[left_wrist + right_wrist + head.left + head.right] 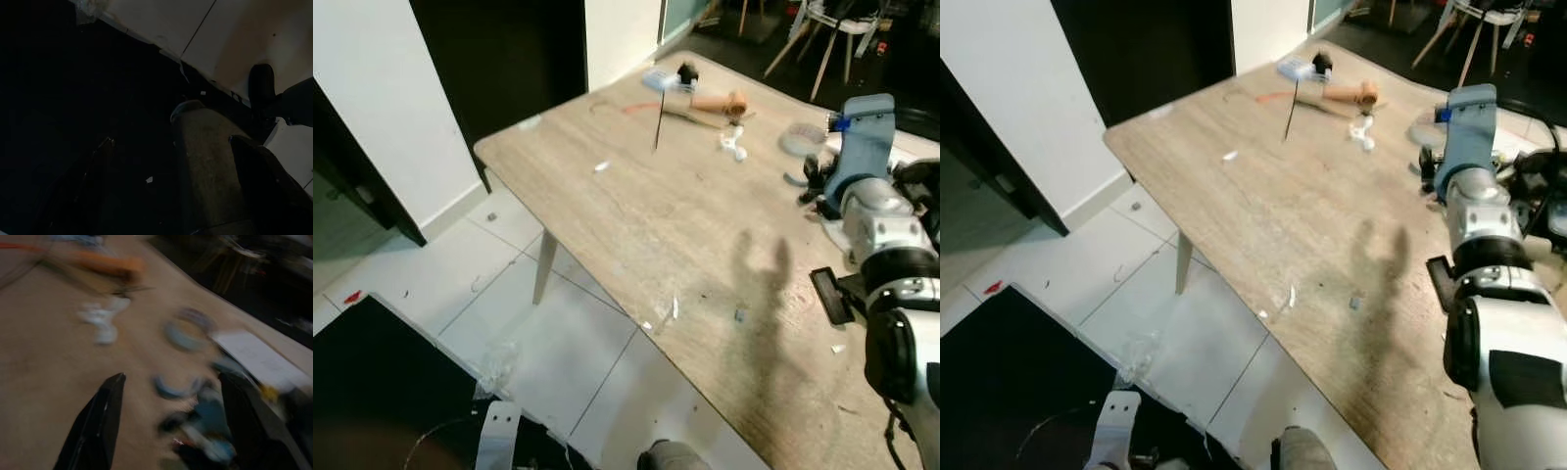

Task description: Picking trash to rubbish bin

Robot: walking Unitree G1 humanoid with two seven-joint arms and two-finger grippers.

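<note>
Wooden table (1263, 211), white scraps (1362, 134), right arm (1489, 294)

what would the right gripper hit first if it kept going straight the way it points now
Probably the clutter ahead on the wooden table: the open right gripper frames a curved bluish scrap, with a tape roll beyond. The wrist view is blurred, so depth is uncertain.

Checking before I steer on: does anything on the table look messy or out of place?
Yes. White scraps lie crumpled at the far end of the wooden table, and small bits of litter sit near its front edge. Nothing looks spilled or broken.
</note>
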